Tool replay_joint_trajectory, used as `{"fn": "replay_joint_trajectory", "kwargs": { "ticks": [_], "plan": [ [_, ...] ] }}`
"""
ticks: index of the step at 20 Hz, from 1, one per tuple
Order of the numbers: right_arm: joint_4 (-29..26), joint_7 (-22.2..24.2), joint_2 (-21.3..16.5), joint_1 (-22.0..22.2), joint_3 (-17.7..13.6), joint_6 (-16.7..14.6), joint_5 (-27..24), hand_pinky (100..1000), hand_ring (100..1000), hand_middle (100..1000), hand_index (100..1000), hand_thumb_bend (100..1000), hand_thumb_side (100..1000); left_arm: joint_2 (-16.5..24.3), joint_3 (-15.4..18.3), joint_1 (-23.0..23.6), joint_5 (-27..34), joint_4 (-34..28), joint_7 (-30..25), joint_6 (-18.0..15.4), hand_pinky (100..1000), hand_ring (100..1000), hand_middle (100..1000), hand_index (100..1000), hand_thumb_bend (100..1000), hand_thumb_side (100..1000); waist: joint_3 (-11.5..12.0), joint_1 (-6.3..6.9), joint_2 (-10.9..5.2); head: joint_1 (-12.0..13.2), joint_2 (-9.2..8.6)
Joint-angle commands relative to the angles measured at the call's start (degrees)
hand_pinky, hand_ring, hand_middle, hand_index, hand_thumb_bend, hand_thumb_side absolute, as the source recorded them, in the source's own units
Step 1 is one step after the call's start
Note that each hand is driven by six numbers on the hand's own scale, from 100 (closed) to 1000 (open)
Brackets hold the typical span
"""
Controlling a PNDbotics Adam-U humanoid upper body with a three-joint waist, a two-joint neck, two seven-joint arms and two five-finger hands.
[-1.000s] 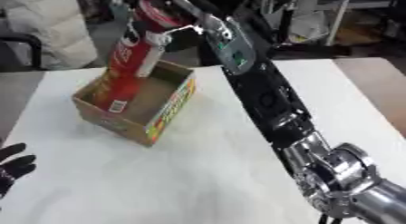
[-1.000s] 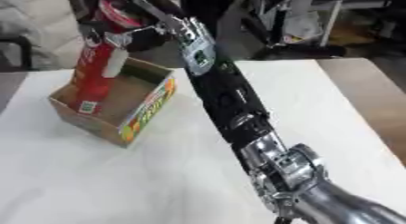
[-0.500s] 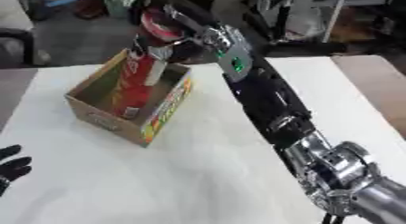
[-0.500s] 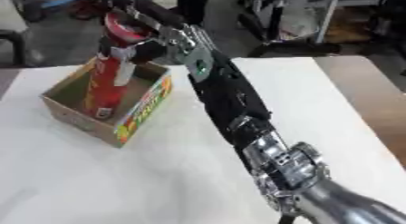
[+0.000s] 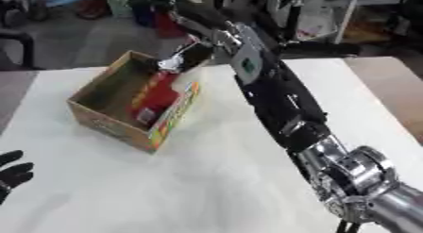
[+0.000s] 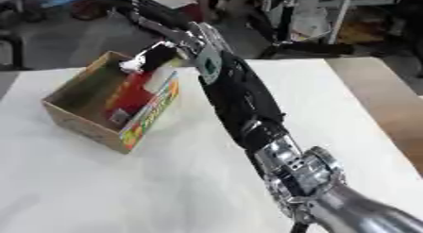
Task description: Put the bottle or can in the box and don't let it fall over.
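My right robot hand point(image 5: 183, 57) grips the red can point(image 5: 155, 99) by its top, so it stands inside the cardboard box point(image 5: 107, 125) against the near wall rather than toppling. My left robot hand point(image 5: 10, 173) idles open at the lower left. White tabletop point(image 5: 207, 180) – cluttered room behind.

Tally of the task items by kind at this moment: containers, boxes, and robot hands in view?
Red can: 1, in the box
Cardboard box: 1
Robot hands: 2, right hand at the can's top, left hand idle at lower left
Total: 4
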Motion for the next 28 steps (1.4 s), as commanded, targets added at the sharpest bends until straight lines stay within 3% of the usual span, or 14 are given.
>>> {"fn": "replay_joint_trajectory", "kwargs": {
  "ticks": [1, 2, 5, 8, 11, 12, 14, 16, 19, 23, 28],
  "plan": [
    [-3.06, -2.73, 0.05, -1.89, -1.44, 0.33, 0.85, 1000, 1000, 1000, 1000, 391, 525, 0.50, 0.36, -0.23, -0.03, -0.94, 0.13, -0.10, 849, 805, 816, 1000, 313, 1000, -0.30, 0.12, -1.16, 0.14, 0.02],
    [-3.42, -3.54, 0.15, -1.93, -1.77, 0.73, 0.28, 1000, 1000, 970, 1000, 315, 505, 0.54, 0.42, -0.10, -0.08, -0.91, 0.18, -0.11, 849, 806, 816, 1000, 313, 1000, -0.49, 0.10, -1.27, 0.24, 0.13],
    [-4.18, -6.01, -0.27, -1.95, -1.85, 2.55, -1.99, 1000, 995, 953, 1000, 201, 448, 0.82, 0.70, 0.43, -0.30, -0.82, 0.40, -0.16, 850, 806, 816, 1000, 313, 1000, -1.28, -0.05, -1.77, 0.89, 0.73],
    [-5.03, -9.72, -3.08, -0.98, 0.94, 3.66, -6.97, 1000, 969, 935, 1000, 109, 412, 1.37, 1.26, 1.17, -0.59, -0.75, 0.88, -0.26, 850, 806, 816, 1000, 313, 1000, -2.62, -0.44, -2.66, 2.31, 1.64],
    [-5.92, -10.91, -4.81, -0.23, 3.03, 4.50, -11.02, 1000, 966, 933, 1000, 101, 411, 1.63, 1.47, 1.48, -0.73, -0.77, 1.18, -0.34, 850, 806, 816, 1000, 314, 1000, -3.13, -0.61, -2.99, 2.82, 1.98],
    [-6.29, -11.06, -5.57, 1.04, 3.06, 4.88, -12.34, 922, 899, 870, 1000, 100, 441, 1.80, 1.71, 1.72, -0.81, -0.71, 1.36, -0.33, 851, 807, 816, 1000, 315, 1000, -3.96, -0.86, -3.30, 3.82, 2.29],
    [-10.86, -11.84, -9.01, 10.42, 2.46, 6.52, -21.22, 854, 838, 813, 976, 100, 513, 2.63, 2.88, 2.93, -1.34, -0.53, 2.26, -0.33, 852, 808, 816, 1000, 316, 1000, -6.81, -1.67, -4.54, 6.94, 3.56],
    [-17.21, -11.00, -11.83, 19.31, 1.53, 9.97, -31.33, 841, 822, 806, 975, 100, 508, 3.05, 3.38, 3.66, -1.77, -0.47, 2.83, -0.42, 853, 810, 816, 1000, 316, 1000, -8.40, -2.08, -5.21, 9.13, 4.13],
    [-26.91, -7.44, -12.75, 32.31, -1.33, 14.17, -41.35, 821, 806, 794, 966, 100, 606, 3.57, 4.27, 4.61, -2.43, -0.56, 3.64, -0.66, 854, 810, 816, 1000, 316, 1000, -10.45, -2.53, -5.57, 12.28, 4.63],
    [-34.51, -4.53, -9.24, 45.46, -7.42, 20.11, -47.81, 797, 783, 769, 948, 100, 703, 4.09, 4.92, 5.31, -3.42, -0.74, 4.32, -1.06, 856, 811, 817, 1000, 309, 1000, -12.48, -2.54, -5.58, 14.72, 5.27],
    [-40.86, -1.75, -3.41, 54.29, -12.27, 25.67, -51.14, 786, 774, 758, 943, 100, 764, 4.17, 5.30, 5.46, -4.33, -0.80, 4.78, -1.52, 856, 812, 816, 1000, 306, 1000, -13.63, -2.24, -5.44, 16.27, 5.53]
  ]
}}
